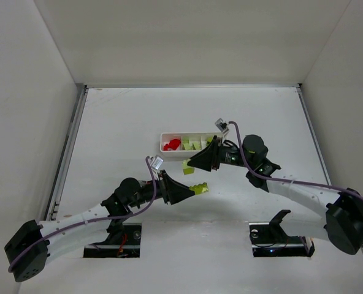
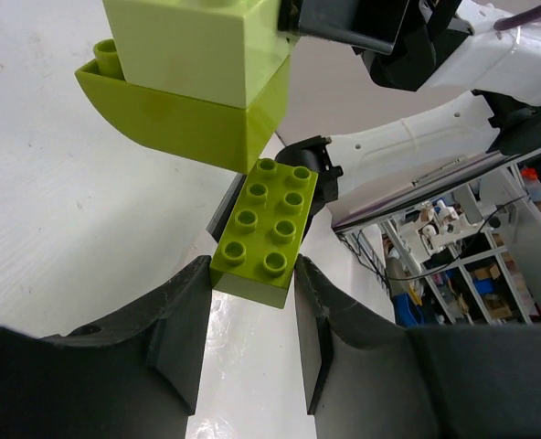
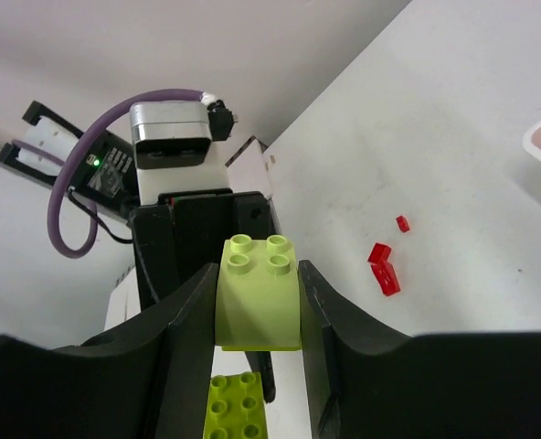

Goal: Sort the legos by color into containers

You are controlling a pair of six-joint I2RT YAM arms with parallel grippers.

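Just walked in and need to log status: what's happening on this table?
The left gripper has its jaws shut on a long yellow-green brick, the right gripper on a smaller yellow-green brick, both just short of the white tray. Red pieces already sit in its left compartment, green ones in the middle.

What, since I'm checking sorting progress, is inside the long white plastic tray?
In the long white plastic tray, red bricks lie in the left compartment, yellow-green bricks in the middle. The right arm covers part of the right compartment; yellow-green is still visible in it.

White tray (image 1: 181, 134), red legos (image 1: 172, 145), yellow-green legos (image 2: 261, 229), black jaws, purple cable (image 3: 56, 206), white table (image 1: 120, 122).
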